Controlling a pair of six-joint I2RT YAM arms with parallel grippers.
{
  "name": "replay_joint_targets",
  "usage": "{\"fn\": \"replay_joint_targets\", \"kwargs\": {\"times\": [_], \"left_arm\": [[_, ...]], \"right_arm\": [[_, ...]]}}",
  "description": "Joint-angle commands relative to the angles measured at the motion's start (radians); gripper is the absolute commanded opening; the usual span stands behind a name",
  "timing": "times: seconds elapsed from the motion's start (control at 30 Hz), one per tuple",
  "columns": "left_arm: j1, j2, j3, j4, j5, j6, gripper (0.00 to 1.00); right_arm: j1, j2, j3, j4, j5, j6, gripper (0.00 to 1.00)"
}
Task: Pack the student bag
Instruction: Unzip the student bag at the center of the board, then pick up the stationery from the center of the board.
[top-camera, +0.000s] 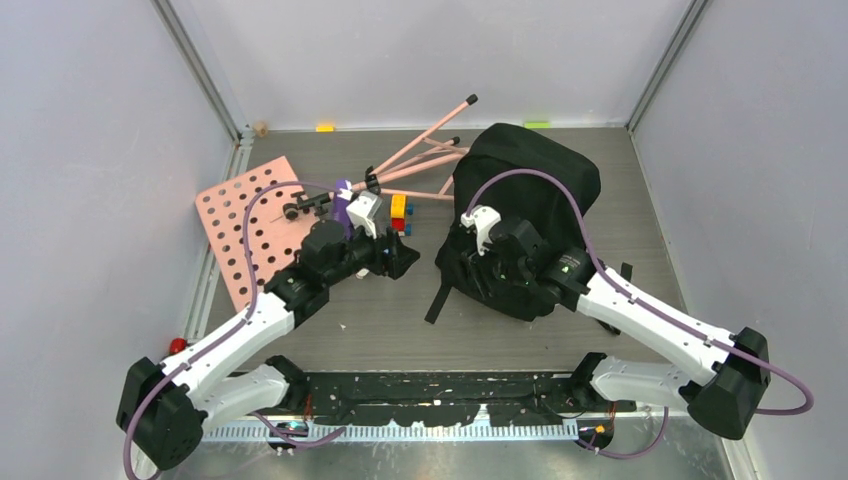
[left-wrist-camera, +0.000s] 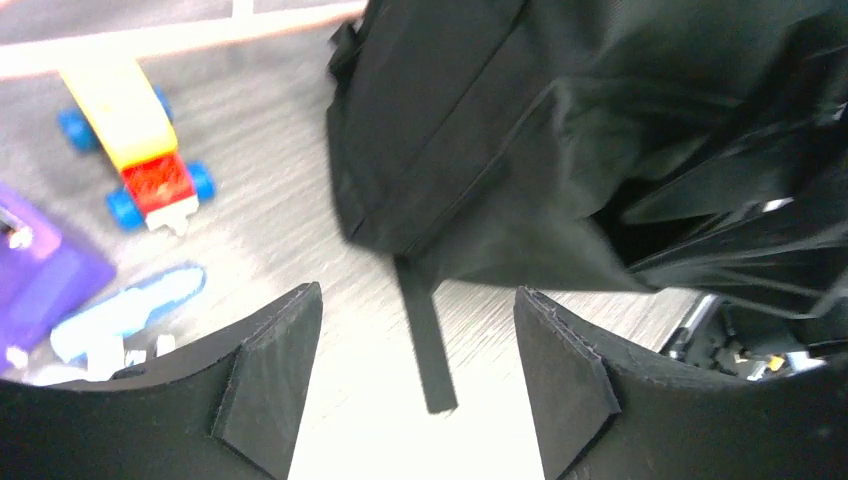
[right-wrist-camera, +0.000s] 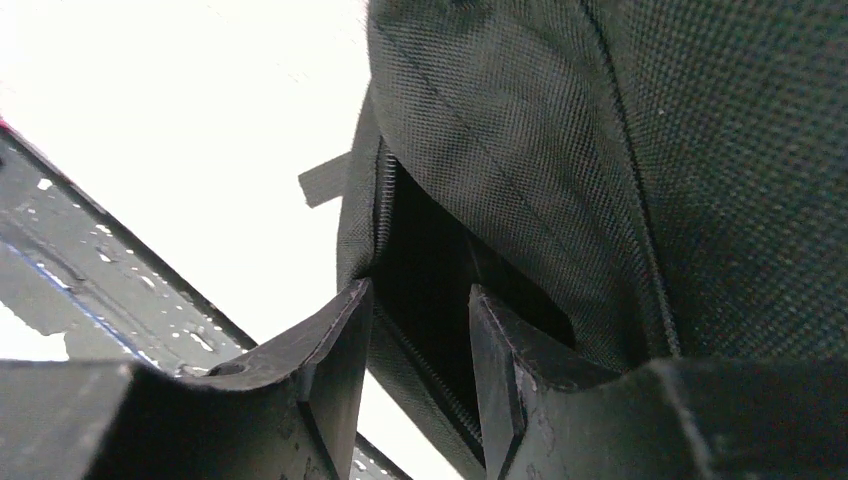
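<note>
The student bag (top-camera: 540, 170) is a large black backpack lying at centre right of the table. My right gripper (top-camera: 474, 262) is at its near left end. In the right wrist view the gripper (right-wrist-camera: 420, 300) is partly open and straddles the zipper edge of the bag's opening (right-wrist-camera: 430, 250), one finger inside and one outside. My left gripper (top-camera: 405, 258) is open and empty just left of the bag. In the left wrist view it (left-wrist-camera: 418, 335) hovers over a loose black strap (left-wrist-camera: 425, 340) of the bag (left-wrist-camera: 600, 120).
A pink pegboard (top-camera: 245, 225) lies at the left. Pink rods (top-camera: 420, 155) lie behind. A yellow and red block car (top-camera: 399, 212) (left-wrist-camera: 140, 140), a purple item (top-camera: 343, 205) (left-wrist-camera: 40, 270) and a light-blue piece (left-wrist-camera: 130, 305) sit left of the bag.
</note>
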Motion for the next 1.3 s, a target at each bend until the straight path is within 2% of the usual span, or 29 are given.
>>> {"fn": "replay_joint_targets", "kwargs": {"times": [0.0,0.37,0.53,0.63,0.87,1.0,1.13,1.27], "left_arm": [[0.004,-0.042,-0.056,-0.11,-0.129,-0.003,0.74],[0.006,0.144,-0.009,-0.156,-0.211,0.181,0.81],[0.007,0.206,0.02,-0.239,-0.384,0.232,0.84],[0.01,0.241,0.026,-0.265,-0.431,0.238,0.86],[0.025,0.342,0.062,-0.228,-0.434,0.259,0.9],[0.043,0.407,0.119,-0.261,-0.461,0.195,0.91],[0.044,0.425,0.113,-0.248,-0.497,0.149,0.94],[0.044,0.446,0.133,-0.283,-0.497,0.116,0.9]], "right_arm": [[0.01,-0.059,0.079,0.024,-0.099,0.044,0.47],[0.009,-0.153,0.101,0.067,-0.071,0.071,0.48],[0.009,-0.207,0.092,0.072,-0.04,0.068,0.57],[0.009,-0.229,0.08,0.082,-0.012,0.067,0.61],[0.009,-0.227,0.058,0.126,-0.02,0.085,0.63],[0.01,-0.226,0.056,0.13,-0.02,0.098,0.64],[0.009,-0.242,0.043,0.135,-0.02,0.109,0.64],[0.009,-0.25,0.036,0.134,-0.018,0.116,0.64]]}}
